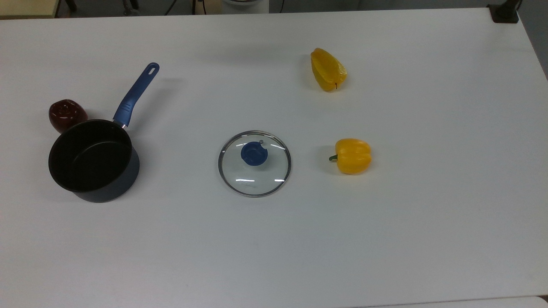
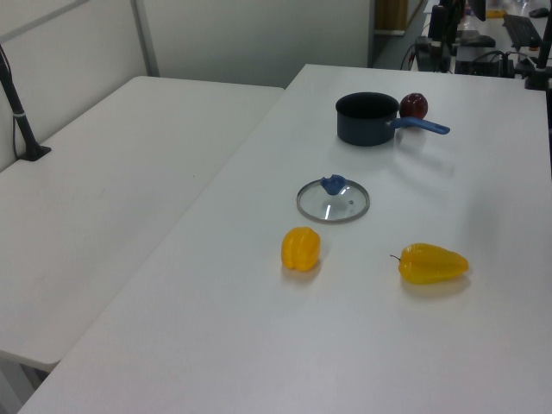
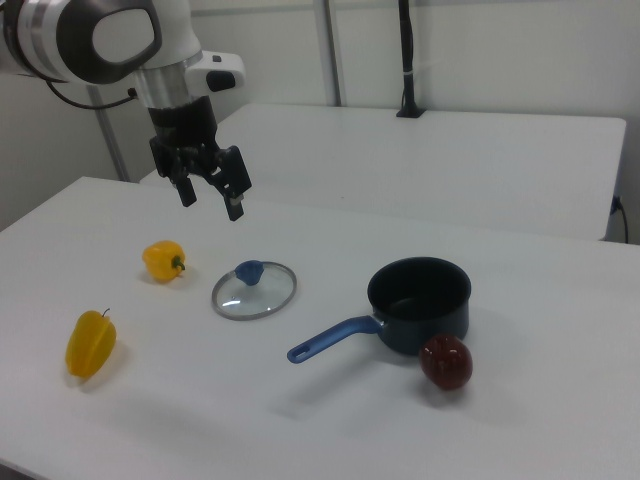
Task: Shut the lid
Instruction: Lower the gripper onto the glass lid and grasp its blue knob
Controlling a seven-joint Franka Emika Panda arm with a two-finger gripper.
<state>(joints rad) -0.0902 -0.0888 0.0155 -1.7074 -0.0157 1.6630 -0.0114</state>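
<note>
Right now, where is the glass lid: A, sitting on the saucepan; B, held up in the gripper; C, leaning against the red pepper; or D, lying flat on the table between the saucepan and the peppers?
D: the lid lies flat on the white table, apart from the open saucepan and the yellow peppers, while the gripper hangs open above, holding nothing.

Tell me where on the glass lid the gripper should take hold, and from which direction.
Grip the blue knob at the centre of the lid, coming straight down. The lid lies flat on the table, its rim flush with the surface, so the raised knob looks like the one graspable part. The open gripper hangs above it.
</note>
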